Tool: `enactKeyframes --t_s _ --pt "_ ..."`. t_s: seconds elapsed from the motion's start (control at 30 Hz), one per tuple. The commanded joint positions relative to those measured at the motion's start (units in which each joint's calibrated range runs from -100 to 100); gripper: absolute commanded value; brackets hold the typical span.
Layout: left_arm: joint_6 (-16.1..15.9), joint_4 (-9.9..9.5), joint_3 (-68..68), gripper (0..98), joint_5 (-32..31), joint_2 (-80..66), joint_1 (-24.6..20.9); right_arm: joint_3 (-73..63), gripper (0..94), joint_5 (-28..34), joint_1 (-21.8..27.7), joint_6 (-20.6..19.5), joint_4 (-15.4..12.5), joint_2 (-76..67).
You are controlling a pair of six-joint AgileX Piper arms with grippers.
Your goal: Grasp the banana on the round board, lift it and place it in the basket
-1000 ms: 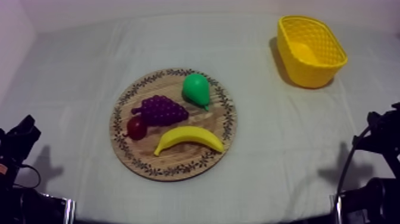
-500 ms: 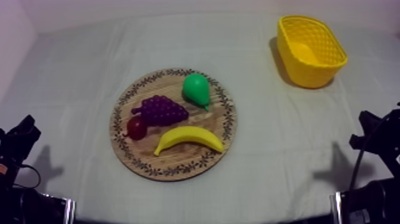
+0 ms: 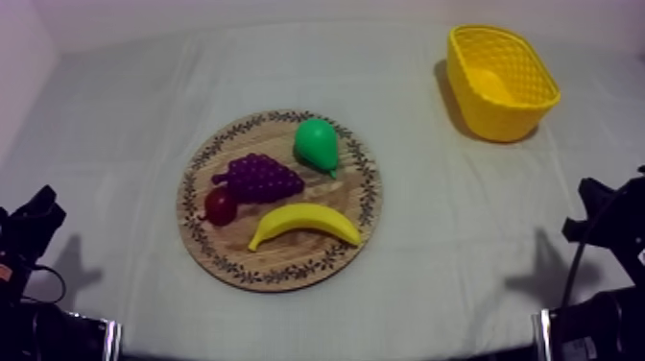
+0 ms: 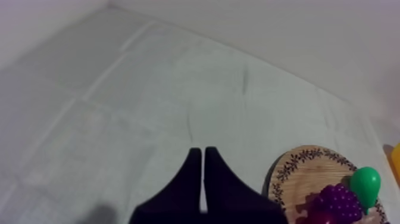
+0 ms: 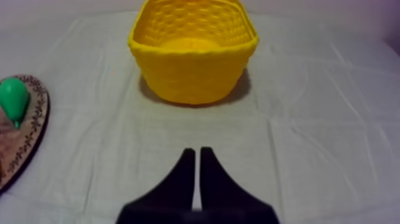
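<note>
The yellow banana (image 3: 304, 224) lies on the near part of the round wooden board (image 3: 288, 261), at the table's middle. Far off at the back right stands the yellow basket (image 3: 502, 82), with nothing in it. My left gripper (image 4: 199, 152) is shut on nothing over bare cloth, left of the board (image 4: 296, 173). Also shut and holding nothing, my right gripper (image 5: 194, 152) points at the basket (image 5: 193, 53) from some way in front of it. Both arms sit low at the table's near corners, far from the banana.
On the board with the banana are a green pear (image 3: 316, 144), purple grapes (image 3: 257, 177) and a small red fruit (image 3: 220, 204). The pear (image 5: 13, 98) and the board's rim (image 5: 37, 128) lie left of my right gripper. Bare cloth separates board and basket.
My right arm has shifted slightly at the table's right edge. The fruit, the basket and my left arm have not moved.
</note>
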Motion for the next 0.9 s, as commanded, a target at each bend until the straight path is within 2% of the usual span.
enactKeyframes --t_s 0.0,0.23,0.6,0.87 --pt "0.0 0.03 0.0 0.1 0.0 0.0 0.0 0.0 0.7 -0.1 0.0 1.6 0.0 0.0" --pt "0.0 0.03 0.0 0.1 0.0 0.0 0.0 0.0 0.7 -0.1 0.0 1.8 0.0 0.0" --pt "0.0 0.03 0.0 0.1 0.0 0.0 0.0 0.0 0.7 -0.1 -0.2 -1.8 0.0 0.0" --pt "0.0 0.03 0.0 0.1 0.0 0.0 0.0 0.1 0.7 -0.2 -0.4 0.1 0.1 0.0"
